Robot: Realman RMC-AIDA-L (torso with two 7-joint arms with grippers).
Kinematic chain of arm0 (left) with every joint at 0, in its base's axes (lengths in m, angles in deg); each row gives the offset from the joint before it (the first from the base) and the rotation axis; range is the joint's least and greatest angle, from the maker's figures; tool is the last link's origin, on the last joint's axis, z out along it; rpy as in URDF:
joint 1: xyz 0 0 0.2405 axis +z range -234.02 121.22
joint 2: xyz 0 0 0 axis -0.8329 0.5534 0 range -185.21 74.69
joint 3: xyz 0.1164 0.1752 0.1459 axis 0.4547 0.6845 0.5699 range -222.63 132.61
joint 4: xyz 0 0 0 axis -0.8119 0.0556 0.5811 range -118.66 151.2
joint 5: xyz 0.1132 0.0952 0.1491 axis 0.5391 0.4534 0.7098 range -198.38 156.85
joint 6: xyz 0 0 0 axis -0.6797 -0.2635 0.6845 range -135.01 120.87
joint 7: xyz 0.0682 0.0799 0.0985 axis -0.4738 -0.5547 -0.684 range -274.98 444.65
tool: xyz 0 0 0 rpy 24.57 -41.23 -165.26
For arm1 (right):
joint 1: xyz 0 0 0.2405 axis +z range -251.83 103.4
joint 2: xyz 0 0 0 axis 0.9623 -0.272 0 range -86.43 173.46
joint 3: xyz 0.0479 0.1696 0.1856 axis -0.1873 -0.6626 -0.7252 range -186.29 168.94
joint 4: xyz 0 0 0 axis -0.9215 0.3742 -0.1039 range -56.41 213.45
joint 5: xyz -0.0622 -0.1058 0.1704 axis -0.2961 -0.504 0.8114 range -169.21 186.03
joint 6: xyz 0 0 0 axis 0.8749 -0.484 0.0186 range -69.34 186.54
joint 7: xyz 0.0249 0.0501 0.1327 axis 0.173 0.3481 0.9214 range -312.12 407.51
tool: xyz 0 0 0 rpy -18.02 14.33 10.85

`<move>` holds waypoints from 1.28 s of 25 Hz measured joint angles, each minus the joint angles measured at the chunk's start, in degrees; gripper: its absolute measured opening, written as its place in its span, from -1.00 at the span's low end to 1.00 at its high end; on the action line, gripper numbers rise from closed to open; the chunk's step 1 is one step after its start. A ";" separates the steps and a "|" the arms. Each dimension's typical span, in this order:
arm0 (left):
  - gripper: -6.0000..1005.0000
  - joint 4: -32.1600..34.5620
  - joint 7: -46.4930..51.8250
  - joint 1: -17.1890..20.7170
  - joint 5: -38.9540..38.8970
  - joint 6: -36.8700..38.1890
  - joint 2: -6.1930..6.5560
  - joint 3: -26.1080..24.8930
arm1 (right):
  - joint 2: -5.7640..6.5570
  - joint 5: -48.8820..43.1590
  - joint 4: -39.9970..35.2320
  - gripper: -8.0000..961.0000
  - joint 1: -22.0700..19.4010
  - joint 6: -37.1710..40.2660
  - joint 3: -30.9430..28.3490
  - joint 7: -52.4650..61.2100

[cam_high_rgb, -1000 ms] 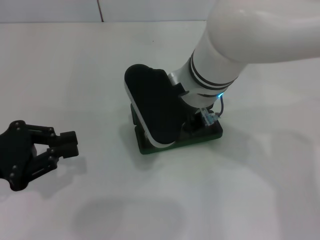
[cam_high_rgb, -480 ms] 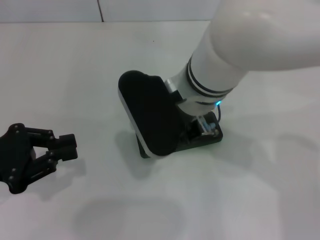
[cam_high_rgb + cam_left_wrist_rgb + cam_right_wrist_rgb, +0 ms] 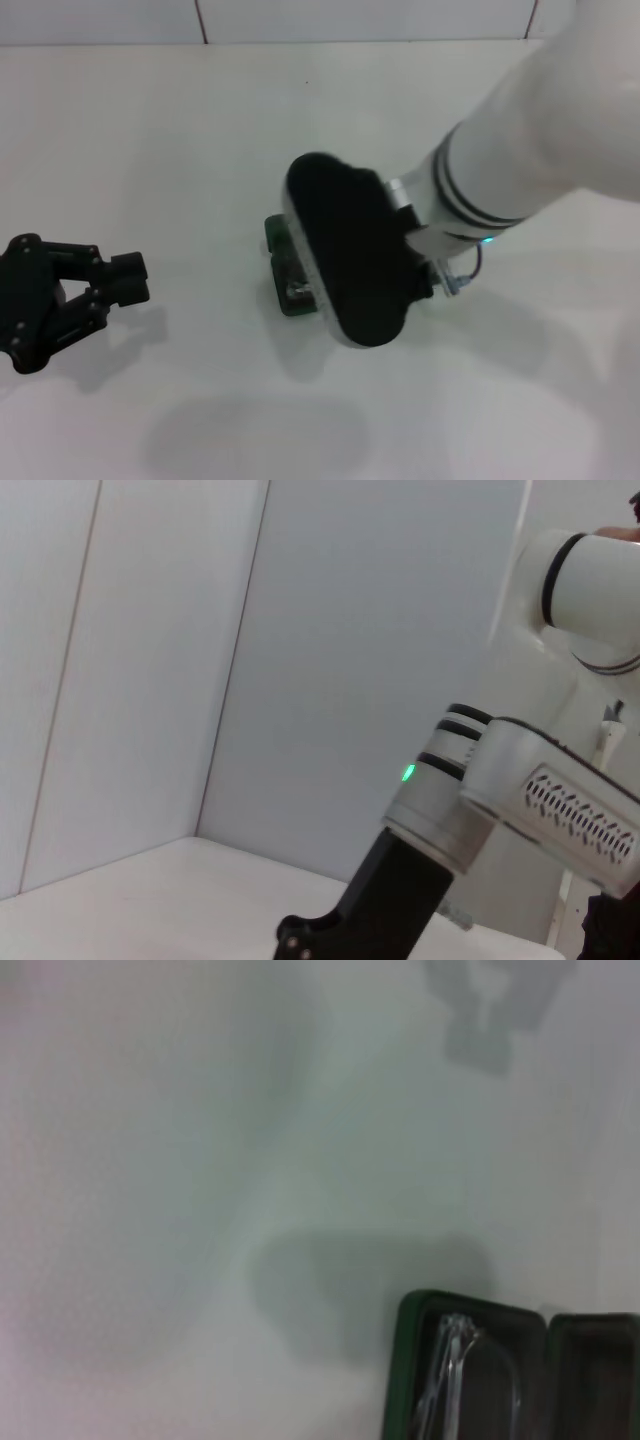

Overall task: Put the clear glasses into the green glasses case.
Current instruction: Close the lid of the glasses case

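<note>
Head view: right arm reaches across the middle of the counter [image 3: 200,120], its dark wrist housing covering most of the case [image 3: 283,262]. Only the case's left end shows beyond it. Right end effector itself is hidden under the arm; cannot tell whether it is wide, narrow or holding anything.

Right wrist view: case [image 3: 400,1360] lies open, green rim around a dark lining. The glasses [image 3: 450,1375] lie inside one compartment, thin clear temple arms catching light. Second compartment beside it looks bare. Judgement: glasses are in, lid not yet shut.

Left end effector [image 3: 70,300] rests well apart on the counter's left side, fingers nearly closed, holding nothing. Idle.

Risks, as I judge them: the arm sits close over the case, so a sideways pull could nudge or drag it. If a temple arm stands proud of the rim, closing the lid could pinch it.
</note>
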 joint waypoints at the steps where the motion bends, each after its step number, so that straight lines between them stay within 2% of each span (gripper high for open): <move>1: -0.62 0.00 0.12 -0.17 -0.08 0.01 -0.08 0.00 | -0.01 -0.30 -1.86 -0.29 -1.80 0.85 -1.11 0.23; 7: -0.62 0.01 0.61 -0.57 -1.33 -0.01 -0.36 -0.32 | 0.00 -0.85 -14.52 -0.29 -14.94 3.42 -8.10 0.38; 10: -0.62 0.00 1.55 -0.95 -1.62 -0.03 -0.82 -2.19 | 0.11 0.98 -19.75 -0.29 -21.26 3.40 -11.75 0.22; 13: -0.62 0.00 1.91 -1.12 -1.68 -0.03 -1.59 -4.39 | 0.31 7.35 -23.89 -0.30 -26.72 2.90 -18.11 -1.06; 18: -0.61 0.01 2.04 -1.63 -1.88 -0.01 -2.24 -5.88 | 0.37 22.39 -24.57 -0.31 -31.69 3.65 -31.23 -6.47; 23: -0.61 0.00 3.12 -4.53 -1.92 -0.05 -3.26 -5.90 | 0.48 41.96 -18.80 -0.31 -37.99 8.57 -48.16 -17.11; 27: -0.61 0.04 3.46 -6.59 -1.79 -0.89 -3.97 -5.94 | 0.60 54.60 -6.04 -0.31 -39.05 15.18 -60.99 -24.96; 30: -0.61 0.53 3.42 -8.65 -0.56 -4.24 -5.04 -5.65 | 0.60 59.23 5.19 -0.31 -39.08 19.64 -69.52 -31.97; 32: -0.61 0.70 3.69 -10.92 1.21 -7.30 -5.74 -5.55 | 0.61 59.05 10.76 -0.31 -39.20 21.94 -74.99 -35.79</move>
